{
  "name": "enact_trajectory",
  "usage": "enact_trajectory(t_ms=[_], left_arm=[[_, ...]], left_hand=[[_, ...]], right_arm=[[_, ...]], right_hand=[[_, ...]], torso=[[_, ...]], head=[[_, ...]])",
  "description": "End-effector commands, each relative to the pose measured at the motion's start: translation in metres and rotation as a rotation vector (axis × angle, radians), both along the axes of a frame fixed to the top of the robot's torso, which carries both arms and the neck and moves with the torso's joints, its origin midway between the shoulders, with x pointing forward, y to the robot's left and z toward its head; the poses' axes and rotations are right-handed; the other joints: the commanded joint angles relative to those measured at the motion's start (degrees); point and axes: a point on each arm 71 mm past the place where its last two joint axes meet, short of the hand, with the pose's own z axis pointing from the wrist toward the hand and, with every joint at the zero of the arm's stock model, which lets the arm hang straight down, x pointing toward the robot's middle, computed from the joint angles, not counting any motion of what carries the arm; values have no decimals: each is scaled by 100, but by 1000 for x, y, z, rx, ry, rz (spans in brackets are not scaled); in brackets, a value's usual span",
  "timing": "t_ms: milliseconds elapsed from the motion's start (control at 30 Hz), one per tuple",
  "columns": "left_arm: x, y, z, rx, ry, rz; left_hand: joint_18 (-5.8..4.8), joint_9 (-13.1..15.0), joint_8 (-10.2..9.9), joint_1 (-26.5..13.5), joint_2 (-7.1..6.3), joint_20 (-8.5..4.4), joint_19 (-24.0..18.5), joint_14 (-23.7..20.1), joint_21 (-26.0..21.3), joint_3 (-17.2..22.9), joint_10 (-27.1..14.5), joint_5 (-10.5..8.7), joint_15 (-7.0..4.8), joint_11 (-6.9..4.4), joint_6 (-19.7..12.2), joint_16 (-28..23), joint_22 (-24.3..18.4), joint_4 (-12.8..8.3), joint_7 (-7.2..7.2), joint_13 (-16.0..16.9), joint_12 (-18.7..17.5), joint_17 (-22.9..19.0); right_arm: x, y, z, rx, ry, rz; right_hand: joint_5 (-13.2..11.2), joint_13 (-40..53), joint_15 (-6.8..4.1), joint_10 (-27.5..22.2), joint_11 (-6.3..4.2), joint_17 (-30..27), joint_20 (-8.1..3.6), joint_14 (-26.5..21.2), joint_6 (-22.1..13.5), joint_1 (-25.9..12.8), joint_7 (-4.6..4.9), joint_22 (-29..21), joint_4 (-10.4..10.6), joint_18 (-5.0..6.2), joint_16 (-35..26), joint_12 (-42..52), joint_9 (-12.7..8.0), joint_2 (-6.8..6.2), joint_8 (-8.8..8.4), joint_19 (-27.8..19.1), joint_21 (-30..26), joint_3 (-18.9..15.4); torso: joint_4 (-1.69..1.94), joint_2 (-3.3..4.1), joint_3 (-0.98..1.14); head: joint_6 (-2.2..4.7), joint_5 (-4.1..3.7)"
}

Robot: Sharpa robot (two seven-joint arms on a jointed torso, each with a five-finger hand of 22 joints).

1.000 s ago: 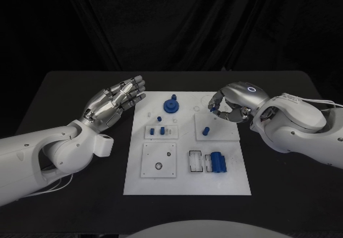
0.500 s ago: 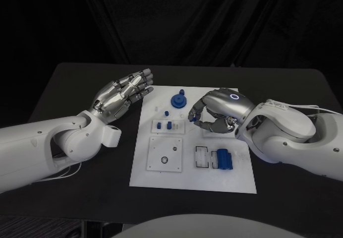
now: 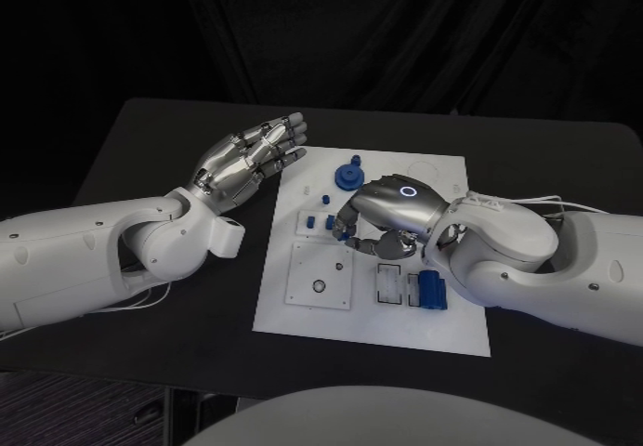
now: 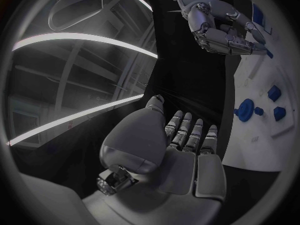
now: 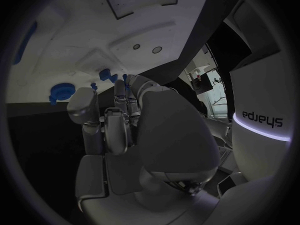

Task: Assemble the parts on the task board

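Blue parts (image 3: 318, 222) stand in the task board (image 3: 442, 177) just beside the right hand (image 3: 379, 218), whose fingers curl over the board's middle; whether they pinch anything I cannot tell. Left hand (image 3: 248, 165) hangs open off the board's left edge.

The left hand (image 3: 248, 163) is raised, palm open, fingers straight and close together, holding nothing. The right hand (image 3: 379, 220) hangs palm down, fingers curled under; whether it holds anything is unclear
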Motion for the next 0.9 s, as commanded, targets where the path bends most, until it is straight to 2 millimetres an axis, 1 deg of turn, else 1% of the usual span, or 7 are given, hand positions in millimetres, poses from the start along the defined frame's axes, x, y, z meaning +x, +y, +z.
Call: enact_trajectory(t_ms=[33, 167, 200, 300, 367, 600, 900], left_arm=[[-2, 1, 8, -88, -93, 10], [-2, 1, 7, -88, -91, 8], [-2, 0, 7, -88, -91, 8], [-2, 0, 7, -88, -89, 6], [-2, 0, 6, -89, -88, 5], [-1, -2, 5, -87, -81, 0], [-1, -2, 3, -83, -74, -3]], left_hand=[[-74, -7, -17, 46, 2, 20, -37, -45, -28, 21, -40, 36, 14, 7, -43, -25, -9, -27, 1, 5, -25, 0], [-75, -7, -17, 46, 3, 21, -40, -46, -30, 23, -42, 36, 16, 8, -43, -22, -11, -28, -3, 5, -24, 0], [-75, -7, -17, 46, 3, 21, -40, -46, -30, 23, -42, 36, 16, 8, -43, -22, -11, -28, -3, 5, -24, 0], [-76, -8, -18, 44, 4, 24, -40, -49, -29, 25, -52, 37, 21, 13, -55, -19, -10, -28, -13, 4, -28, 1], [-76, -8, -18, 44, 4, 24, -40, -49, -29, 25, -52, 37, 21, 13, -55, -19, -10, -28, -13, 4, -28, 1], [-78, -9, -19, 43, 6, 28, -42, -48, -29, 29, -61, 37, 27, 22, -62, -5, -10, -29, -20, 5, -28, 3], [-100, -12, -22, 42, 8, 54, -46, -38, -29, 45, -95, 40, 80, 38, -101, 43, -11, -38, -46, 5, -32, 10]], right_arm=[[-4, 4, -7, -58, -10, 37], [-5, 6, -12, -79, 1, 36], [-5, 6, -14, -87, 5, 33], [-4, 6, -16, -106, 13, 23], [-4, 5, -18, -116, 17, 17], [-3, 3, -20, -119, 22, 4], [-5, 3, -23, -111, 27, 4]], right_hand=[[15, 0, -7, 28, 17, 516, -4, 236, -20, -29, 2, 687, -38, -47, -20, -35, 7, -51, -17, -20, -32, 10], [25, -1, -5, 31, 20, 508, -3, 232, -26, -47, 5, 684, -36, -45, -27, -47, 10, -62, -25, -26, -43, 2], [26, -2, -4, 30, 22, 497, -2, 227, -31, -54, 6, 679, -35, -41, -36, -54, 10, -65, -29, -35, -64, 0], [26, -3, -2, 28, 25, 481, -1, 221, -38, -62, 8, 668, -34, -33, -48, -61, 11, -68, -35, -51, -106, -2], [21, -4, 0, 29, 26, 478, 0, 218, -43, -69, 9, 666, -32, -32, -52, -68, 11, -66, -40, -55, -113, -2], [13, -7, 4, 18, 31, 465, 4, 210, -62, -75, 13, 660, -35, -28, -64, -91, 12, -66, -56, -68, -140, 1], [10, -9, 7, 11, 36, 470, 6, 211, -71, -79, 16, 658, -37, -27, -61, -104, 12, -65, -64, -73, -149, 3]], torso=[[-5, 0, -2], [-13, 6, 2], [-9, 4, 4], [-5, 0, 2], [-9, -3, 2], [-14, -3, 4], [-9, -8, -1]], head=[[-4, 51], [-4, 67], [-4, 67], [-4, 92], [-4, 103], [-4, 105], [-4, 112]])
